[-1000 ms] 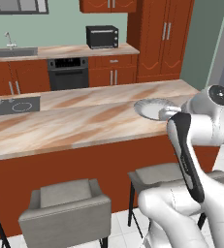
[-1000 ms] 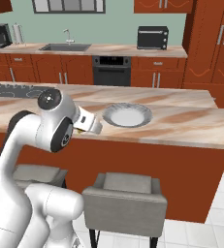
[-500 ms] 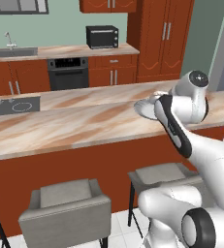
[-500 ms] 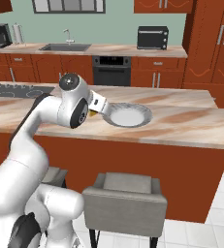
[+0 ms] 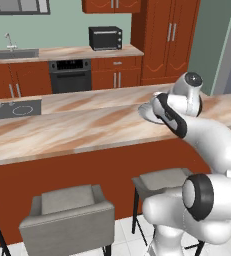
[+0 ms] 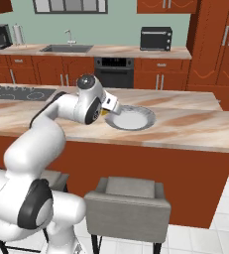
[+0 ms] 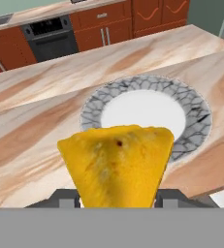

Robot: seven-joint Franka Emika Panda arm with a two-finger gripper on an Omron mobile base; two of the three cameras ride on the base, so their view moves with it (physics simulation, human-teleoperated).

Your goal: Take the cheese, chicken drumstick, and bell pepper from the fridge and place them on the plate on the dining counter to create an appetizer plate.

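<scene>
A yellow-orange cheese wedge (image 7: 116,162) sits between my fingers, and my gripper (image 7: 116,196) is shut on it. Just beyond it on the marbled dining counter (image 7: 26,145) lies the round plate (image 7: 91,114), with a bare white middle and a grey patterned rim. In the right base view my gripper (image 6: 109,105) hangs just above the counter (image 6: 185,129) at the left rim of the plate (image 6: 131,119), with a bit of the cheese (image 6: 103,112) showing under it. In the left base view my arm covers part of the plate (image 5: 146,111). The drumstick, pepper and fridge are out of view.
A cooktop (image 5: 9,109) is set into the counter's far left. Grey stools (image 6: 126,203) stand under the counter's near edge. Behind are the back counter with a sink (image 6: 66,48), an oven (image 6: 114,72), a microwave (image 6: 156,38) and tall red-brown cupboards (image 5: 167,40).
My arm has swung forward and up over the dining counter, carrying the cheese from the near edge to the plate's rim. The plate has not moved.
</scene>
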